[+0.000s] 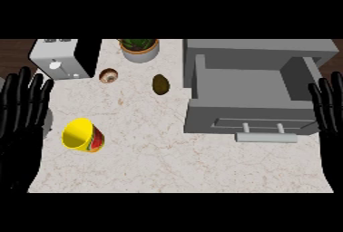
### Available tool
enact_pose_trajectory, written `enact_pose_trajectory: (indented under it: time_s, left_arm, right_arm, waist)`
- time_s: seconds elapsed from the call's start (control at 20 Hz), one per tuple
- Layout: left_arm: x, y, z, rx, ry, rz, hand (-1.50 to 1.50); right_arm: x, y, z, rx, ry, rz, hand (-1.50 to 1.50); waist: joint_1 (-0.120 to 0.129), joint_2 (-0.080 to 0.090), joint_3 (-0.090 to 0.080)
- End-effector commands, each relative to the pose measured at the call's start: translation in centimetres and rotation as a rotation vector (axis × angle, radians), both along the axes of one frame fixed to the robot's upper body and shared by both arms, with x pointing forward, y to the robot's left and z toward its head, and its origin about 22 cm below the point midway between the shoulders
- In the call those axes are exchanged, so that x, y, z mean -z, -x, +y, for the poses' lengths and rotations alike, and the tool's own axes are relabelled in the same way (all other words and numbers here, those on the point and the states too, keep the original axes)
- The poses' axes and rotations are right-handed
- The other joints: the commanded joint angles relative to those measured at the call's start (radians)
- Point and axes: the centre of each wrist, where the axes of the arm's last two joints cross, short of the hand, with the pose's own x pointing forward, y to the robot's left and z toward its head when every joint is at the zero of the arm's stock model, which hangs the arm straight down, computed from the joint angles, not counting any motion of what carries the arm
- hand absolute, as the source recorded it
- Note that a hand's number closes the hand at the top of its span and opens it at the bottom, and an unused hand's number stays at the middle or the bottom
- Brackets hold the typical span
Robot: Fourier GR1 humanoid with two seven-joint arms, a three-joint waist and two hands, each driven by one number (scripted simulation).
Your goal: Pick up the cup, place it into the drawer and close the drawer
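Both hands were open and held nothing. In the head view, the left hand (23, 106) stood at the left edge of the counter (154, 154), its fingers straight and spread, pointing up the frame, touching no object. The right hand (330, 108) stood at the right edge in the same manner, fingers straight and upward, just beside the outer right wall of the drawer (251, 88) but not clearly touching it.

The cup (83, 135), yellow with a red and green pattern on its side, stood upright on the marbled counter, its yellow mouth turned upward. It rested near the left hand, a little to that hand's right and lower than its fingertips, apart from it, and well apart from the drawer.

The drawer, a grey box, was pulled open with its hollow showing and nothing in it; a pale bar handle (265, 136) sat on its front face.

Farther back stood a white toaster (60, 58) at the left, a potted plant (139, 48) in the middle, a small round brown object (108, 75) beside the toaster, and a dark oval object (160, 84) between the plant and the drawer.
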Motion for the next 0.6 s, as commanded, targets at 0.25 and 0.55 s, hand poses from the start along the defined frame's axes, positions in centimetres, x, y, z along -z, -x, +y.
enact_pose_trajectory:
  time_s: [0.25, 0.55]
  left_arm:
    - [0.1, 1.3, 3.4, 0.42, -0.009, 0.003, -1.5]
    - [2.3, 2.5, 6.7, 0.418, 0.203, 0.234, -1.5]
  right_arm:
    - [-1.2, -0.2, 0.7, 0.019, -0.031, -0.039, -1.5]
    - [0.6, 0.1, 0.8, -0.039, 0.079, 0.069, -1.5]
  waist:
    - [-0.004, 0.009, 0.024]
    - [-0.007, 0.009, 0.026]
